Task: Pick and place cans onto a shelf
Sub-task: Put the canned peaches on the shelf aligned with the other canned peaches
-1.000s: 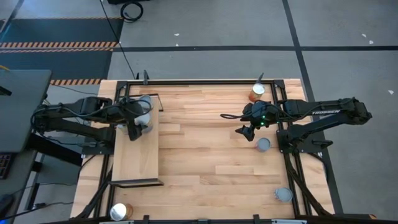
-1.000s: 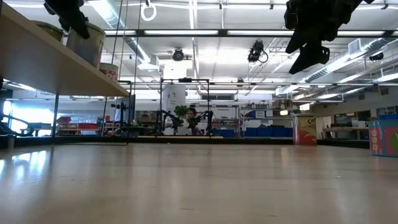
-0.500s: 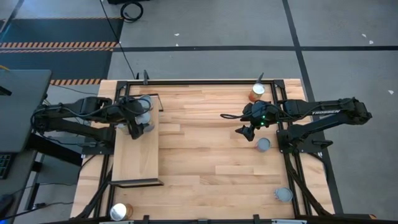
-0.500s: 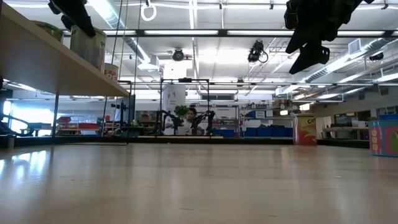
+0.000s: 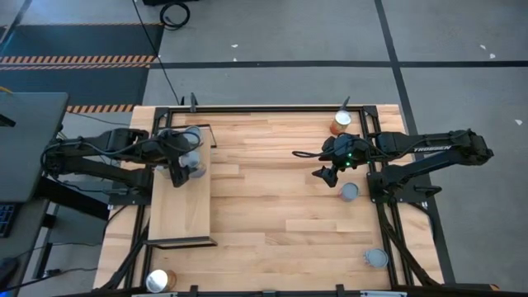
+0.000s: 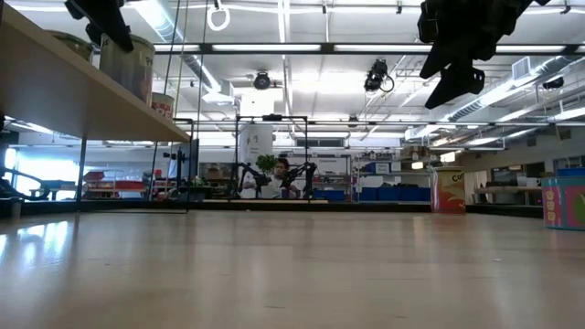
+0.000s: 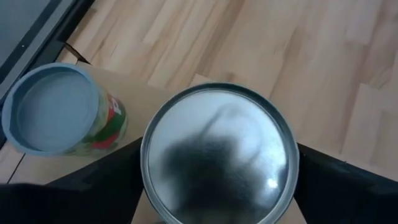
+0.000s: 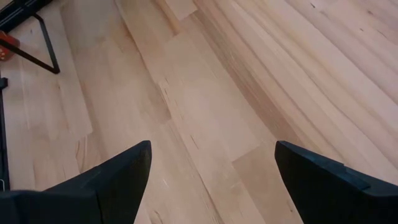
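Observation:
The shelf [image 5: 180,206], a pale board in a black frame, stands raised at the table's left; it also shows in the low view [image 6: 82,96]. My left gripper [image 5: 179,169] is over its far end, shut on a silver-topped can [image 7: 217,155] that stands on the board [image 6: 128,66]. A second can with a bluish-grey top [image 7: 53,112] stands beside it, farther back [image 5: 191,136]. My right gripper [image 5: 324,174] hangs open and empty above the table's right half [image 8: 208,180]. My left gripper pinches the can between its two fingers, one on each side of its round wall just below the top rim [image 7: 144,180]. The fingers come from above, pointing down. The can stands upright with its bottom on the shelf board.
Loose cans stand on the table: an orange-brown one at the far right [image 5: 341,123], a grey-topped one near my right gripper [image 5: 350,191], one at the near right [image 5: 377,258], and one at the near left by the shelf's end [image 5: 159,280]. Bare tabletop lies between the arms.

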Robot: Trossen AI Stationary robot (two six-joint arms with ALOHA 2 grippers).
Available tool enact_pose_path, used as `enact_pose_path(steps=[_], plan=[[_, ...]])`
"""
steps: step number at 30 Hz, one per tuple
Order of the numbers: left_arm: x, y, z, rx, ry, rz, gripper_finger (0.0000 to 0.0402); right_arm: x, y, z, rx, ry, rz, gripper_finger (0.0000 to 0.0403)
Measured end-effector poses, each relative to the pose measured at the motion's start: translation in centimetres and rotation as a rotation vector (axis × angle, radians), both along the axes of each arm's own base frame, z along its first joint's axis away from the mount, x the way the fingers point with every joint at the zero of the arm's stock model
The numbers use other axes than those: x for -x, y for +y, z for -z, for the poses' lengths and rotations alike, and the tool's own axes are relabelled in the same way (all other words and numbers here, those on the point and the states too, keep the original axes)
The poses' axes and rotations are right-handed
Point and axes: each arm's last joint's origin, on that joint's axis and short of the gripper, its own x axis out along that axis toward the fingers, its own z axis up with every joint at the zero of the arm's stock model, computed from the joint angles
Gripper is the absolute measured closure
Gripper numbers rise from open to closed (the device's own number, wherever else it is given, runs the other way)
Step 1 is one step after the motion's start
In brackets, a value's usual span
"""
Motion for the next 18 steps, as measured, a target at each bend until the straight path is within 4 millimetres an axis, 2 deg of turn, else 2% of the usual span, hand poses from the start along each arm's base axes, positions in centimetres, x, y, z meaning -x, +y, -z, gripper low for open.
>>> enact_pose_path(steps=[13, 18], plan=[[0.3, 0.0, 0.1, 0.003, 0.029, -0.019, 0.0064, 0.0, 0.0, 0.0, 0.000, 0.000, -0.001, 0.0054], [0.5, 0.0, -1.0, 0.004, -0.008, -0.019, 0.0052, 0.0, 0.0, 0.0, -0.007, 0.000, -0.006, 0.0054]])
